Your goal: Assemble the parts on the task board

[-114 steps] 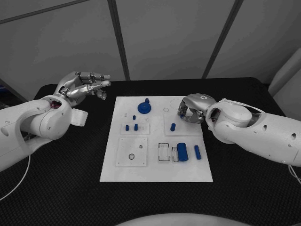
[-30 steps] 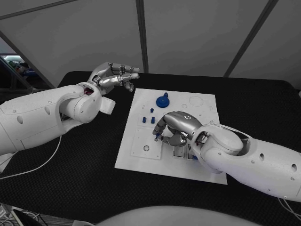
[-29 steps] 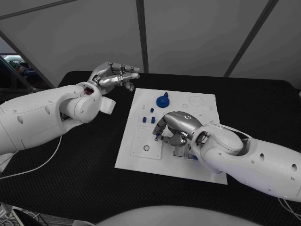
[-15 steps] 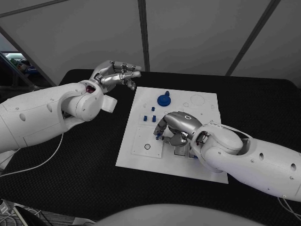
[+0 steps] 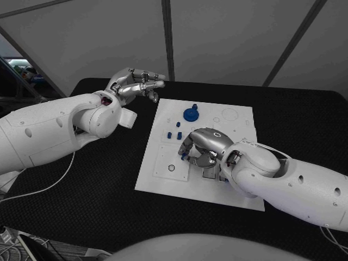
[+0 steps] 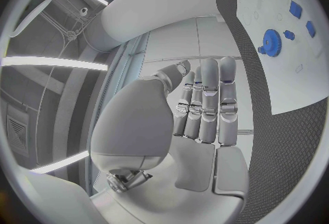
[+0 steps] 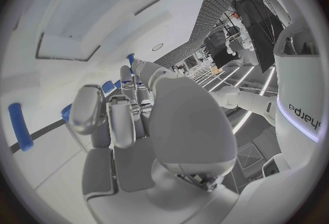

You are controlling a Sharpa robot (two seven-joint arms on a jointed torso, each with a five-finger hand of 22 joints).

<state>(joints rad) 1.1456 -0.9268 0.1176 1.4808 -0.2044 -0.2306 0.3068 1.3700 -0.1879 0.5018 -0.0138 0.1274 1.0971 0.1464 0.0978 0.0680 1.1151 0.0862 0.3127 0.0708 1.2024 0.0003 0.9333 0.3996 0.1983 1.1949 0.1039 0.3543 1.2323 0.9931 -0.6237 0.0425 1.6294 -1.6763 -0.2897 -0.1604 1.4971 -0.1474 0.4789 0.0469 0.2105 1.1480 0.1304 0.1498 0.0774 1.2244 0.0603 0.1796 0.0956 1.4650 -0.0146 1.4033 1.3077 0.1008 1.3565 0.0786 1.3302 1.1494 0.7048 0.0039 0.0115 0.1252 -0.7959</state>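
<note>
Down at the fingers (image 7: 128, 78) of the right hand (image 5: 202, 147), a small blue peg (image 7: 129, 58) sits pinched at the tips, held low over the middle of the task board (image 5: 162, 179), probably to seat it in a socket. Beside it lie more blue parts: a gear (image 5: 191, 115) toward the far end and short pegs (image 5: 174, 134) just left of the hand. Off the board's far-left corner, the left hand (image 5: 135, 84) hovers above the bench (image 5: 103, 179), fingers loosely bent and close together, holding nothing.
</note>
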